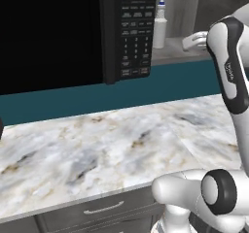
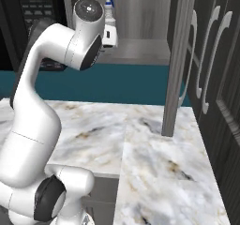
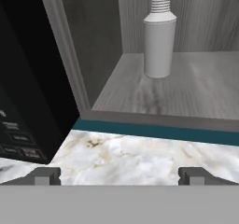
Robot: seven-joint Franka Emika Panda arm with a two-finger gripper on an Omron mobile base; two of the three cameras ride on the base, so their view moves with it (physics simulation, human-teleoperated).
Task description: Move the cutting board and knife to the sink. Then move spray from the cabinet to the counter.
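The spray [image 3: 159, 41], a pale bottle with a ribbed neck, stands upright on the light grey shelf of the cabinet [image 3: 200, 92]. My gripper [image 3: 120, 175] is open with nothing between its fingertips [image 3: 46, 175]. It hovers over the counter [image 3: 130, 157], in front of the shelf edge, short of the bottle and slightly to its left. From the left base view the spray [image 1: 159, 23] sits just right of the microwave, with my gripper [image 1: 188, 42] to its right at shelf height. The spray's head [image 2: 109, 3] peeks out behind my arm. The cutting board, knife and sink are out of view.
The black microwave [image 1: 136, 33] stands close on the left of the niche. An open grey cabinet door, seen edge-on, bounds the niche on the right, with tall dark cabinet doors [image 2: 211, 55] beyond it. Marble counter [image 1: 97, 149] spreads below, over grey drawers [image 1: 102, 210].
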